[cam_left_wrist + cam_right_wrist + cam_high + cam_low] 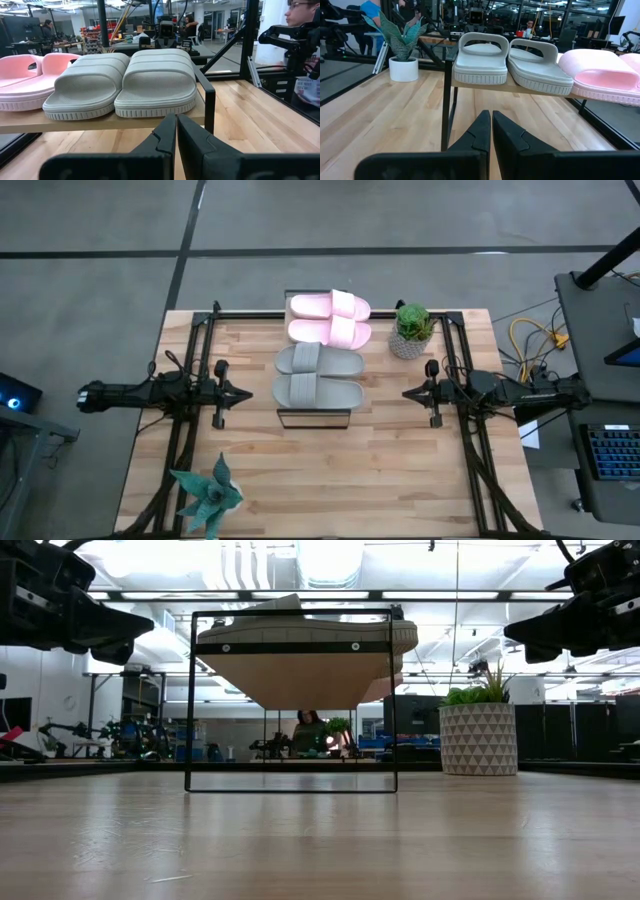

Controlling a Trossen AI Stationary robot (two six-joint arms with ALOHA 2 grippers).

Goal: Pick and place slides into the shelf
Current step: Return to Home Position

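The shelf (316,417) stands at the table's middle, a wood plank top on a thin black frame. On its top lie the grey pair of slides (318,376) toward the near end and the pink pair (330,319) toward the far end, soles down, side by side. They also show in the left wrist view (125,82) and the right wrist view (512,62). My left gripper (243,393) hovers left of the shelf, shut and empty. My right gripper (410,392) hovers right of the shelf, shut and empty.
A potted green plant in a white pot (411,331) stands right of the shelf's far end. A teal spiky plant (208,498) stands at the near left corner. Bare tabletop lies in front of the shelf. People show in the room beyond the table.
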